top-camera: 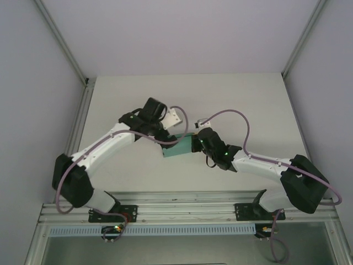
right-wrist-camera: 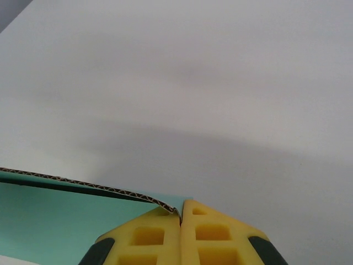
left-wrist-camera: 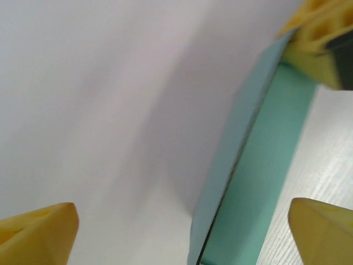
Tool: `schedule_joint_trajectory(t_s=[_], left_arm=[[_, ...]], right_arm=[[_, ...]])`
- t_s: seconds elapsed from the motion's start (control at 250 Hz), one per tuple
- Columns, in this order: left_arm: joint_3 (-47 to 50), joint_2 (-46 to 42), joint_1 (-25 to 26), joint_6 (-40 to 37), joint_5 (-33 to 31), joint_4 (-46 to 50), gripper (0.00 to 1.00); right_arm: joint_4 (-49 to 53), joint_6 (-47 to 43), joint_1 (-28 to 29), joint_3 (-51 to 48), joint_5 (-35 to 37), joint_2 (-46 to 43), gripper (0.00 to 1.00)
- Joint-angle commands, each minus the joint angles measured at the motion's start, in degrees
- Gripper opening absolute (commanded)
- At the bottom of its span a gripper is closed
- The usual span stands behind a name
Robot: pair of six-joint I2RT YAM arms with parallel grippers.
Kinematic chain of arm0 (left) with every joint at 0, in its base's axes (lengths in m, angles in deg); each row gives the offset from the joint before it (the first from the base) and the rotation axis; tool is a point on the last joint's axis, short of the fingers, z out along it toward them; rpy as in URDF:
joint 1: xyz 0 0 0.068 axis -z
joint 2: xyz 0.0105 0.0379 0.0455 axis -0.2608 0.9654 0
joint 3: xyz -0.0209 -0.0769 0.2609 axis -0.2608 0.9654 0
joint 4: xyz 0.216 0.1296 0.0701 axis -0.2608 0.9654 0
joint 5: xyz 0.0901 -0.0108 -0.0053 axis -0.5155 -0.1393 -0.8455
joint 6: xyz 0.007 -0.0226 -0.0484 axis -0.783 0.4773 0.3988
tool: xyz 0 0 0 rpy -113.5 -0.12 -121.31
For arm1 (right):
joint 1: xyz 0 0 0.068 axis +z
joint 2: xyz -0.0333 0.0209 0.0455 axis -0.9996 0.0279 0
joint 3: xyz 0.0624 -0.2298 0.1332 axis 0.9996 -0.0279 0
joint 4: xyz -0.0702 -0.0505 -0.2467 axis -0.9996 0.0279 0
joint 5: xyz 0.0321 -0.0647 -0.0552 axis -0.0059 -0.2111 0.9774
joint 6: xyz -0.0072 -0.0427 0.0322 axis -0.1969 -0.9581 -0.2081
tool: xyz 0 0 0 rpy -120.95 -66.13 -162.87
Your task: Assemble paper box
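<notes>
- Showing near the middle of the top view, over the white table, the paper box is a teal-green card piece between the two grippers.
- Whether it rests on the table or is lifted a little, I cannot tell from above.
- The right gripper meets the paper box at its 3 o'clock end, and the left gripper is at its 10 o'clock end.
- In the right wrist view the right gripper has its two yellow fingers pressed together. They are clamped on the thin corrugated edge of the paper box.
- From the fingertips the teal card runs away toward 9 o'clock.
- In the left wrist view the left gripper has its fingers wide apart. One yellow finger is at 8 o'clock of the picture and the other at 4 o'clock.
- The paper box stands between them, nearer to the 4 o'clock finger (a strip of bare table shows between card and finger, so they do not touch).
- It shows a paler face and a stronger green face, with a dark seam between them.
- At 1 o'clock of this same view, the yellow pads of the right gripper grip the far corner of the paper box.
</notes>
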Motion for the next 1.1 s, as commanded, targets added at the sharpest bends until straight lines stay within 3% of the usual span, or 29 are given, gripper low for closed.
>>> schedule_joint_trajectory(t_s=[0.0, 0.128, 0.232, 0.308, 0.579, 0.871, 1.094], left_arm=[[2.8, -6.6, -0.6, 17.2, -8.4, 1.7, 0.89], [8.1, -12.6, -0.6, 20.7, -6.2, 1.1, 0.83], [9.3, -12.9, -1.7, 21.1, -5.7, 1.2, 0.6], [9.4, -11.8, -2.7, 21.6, -3.8, 1.4, 0.53], [9.0, -7.7, -5.6, 19.8, -1.0, 0.2, 0.48], [9.3, -5.5, -6.5, 18.2, 2.8, -1.9, 0.33], [8.7, -3.8, -6.4, 18.1, 2.6, -1.1, 0.33]], right_arm=[[13.8, 2.4, 1.1, -1.4, -0.3, 3.6, 0.0], [16.0, 1.8, 1.7, 0.7, -0.6, 4.9, 0.0], [18.6, 1.4, 2.4, 2.8, 0.0, 6.0, 0.0], [20.3, 1.8, 2.6, 4.0, 0.6, 6.4, 0.0], [21.6, 1.2, 3.1, 5.2, 0.1, 6.9, 0.0], [22.6, 1.2, 3.1, 6.0, -0.2, 7.2, 0.0], [23.0, 1.0, 3.1, 6.2, -0.3, 7.3, 0.0]])
